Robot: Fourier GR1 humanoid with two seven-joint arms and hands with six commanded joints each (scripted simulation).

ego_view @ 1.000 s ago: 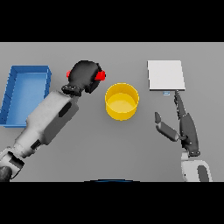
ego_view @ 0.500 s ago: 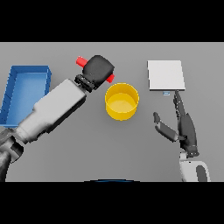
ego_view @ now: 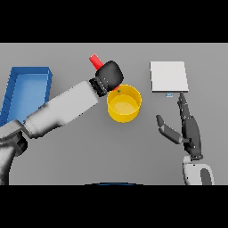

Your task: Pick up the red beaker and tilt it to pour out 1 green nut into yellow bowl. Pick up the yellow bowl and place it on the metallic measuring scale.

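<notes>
Nearest, right hand (ego_view: 190,129) idle and slack-fingered, just short of the metallic measuring scale (ego_view: 168,76). Mid-table, yellow bowl (ego_view: 124,103) not yet lifted, a small green nut (ego_view: 118,91) seemingly at its far rim. Beyond, left hand (ego_view: 109,75) clenched around the tilted red beaker (ego_view: 95,60); pour likely under way.

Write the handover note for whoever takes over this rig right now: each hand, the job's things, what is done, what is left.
Left hand: shut on the red beaker, tilted over the yellow bowl.
Right hand: open, idle, just below the metallic scale.
Done: beaker picked up and tipped; a small green nut shows at the bowl's inner rim.
Left: confirm the nut is in, then lift the bowl onto the scale.
</notes>
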